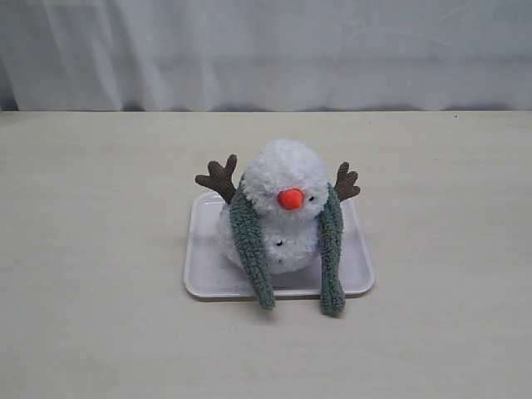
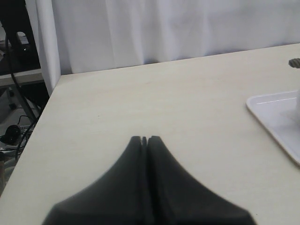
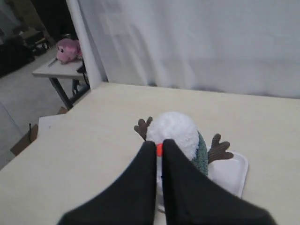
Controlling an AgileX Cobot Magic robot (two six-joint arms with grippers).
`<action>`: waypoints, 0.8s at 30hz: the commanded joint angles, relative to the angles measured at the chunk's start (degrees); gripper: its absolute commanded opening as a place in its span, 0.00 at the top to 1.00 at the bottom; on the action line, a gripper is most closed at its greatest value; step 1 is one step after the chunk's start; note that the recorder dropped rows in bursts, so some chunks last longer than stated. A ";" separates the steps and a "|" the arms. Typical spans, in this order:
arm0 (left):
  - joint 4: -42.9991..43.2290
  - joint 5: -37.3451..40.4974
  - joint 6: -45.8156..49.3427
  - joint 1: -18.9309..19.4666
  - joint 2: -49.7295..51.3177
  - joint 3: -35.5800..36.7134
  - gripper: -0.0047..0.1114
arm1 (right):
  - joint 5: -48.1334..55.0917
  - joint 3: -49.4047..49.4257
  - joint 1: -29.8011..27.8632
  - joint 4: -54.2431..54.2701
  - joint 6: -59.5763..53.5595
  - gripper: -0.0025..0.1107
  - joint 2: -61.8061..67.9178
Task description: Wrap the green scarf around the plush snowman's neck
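Note:
The plush snowman (image 1: 287, 179) sits upright on a white tray (image 1: 208, 278), orange nose toward the front. The green scarf (image 1: 249, 241) is draped behind its head, and both ends hang down the front past the tray's front edge. The second strand (image 1: 331, 249) covers the other side of the neck crease. Neither gripper appears in the exterior view. My left gripper (image 2: 145, 138) is shut and empty over bare table, away from the tray (image 2: 276, 110). My right gripper (image 3: 159, 143) hovers, shut and empty, well back from the snowman (image 3: 176, 131) and scarf (image 3: 201, 157).
A white curtain (image 1: 266, 50) hangs behind the table. The left wrist view shows the table's edge (image 2: 44, 108) with cables on the floor beyond it. A pink plush toy (image 3: 68, 50) sits on a side table past the table corner.

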 commanded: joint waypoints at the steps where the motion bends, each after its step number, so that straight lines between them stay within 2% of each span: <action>1: -0.16 -0.69 -0.01 -0.35 -0.12 0.09 0.96 | 0.83 -0.06 -0.06 0.49 0.08 0.94 -7.10; 14: -0.16 -0.69 -0.01 -0.35 -0.12 0.09 0.96 | 0.83 -0.06 -0.06 0.49 0.08 0.94 -21.99; 24: -0.16 -0.69 -0.01 -0.35 -0.12 0.09 0.96 | 0.64 -0.06 -0.06 0.51 0.08 0.94 -22.86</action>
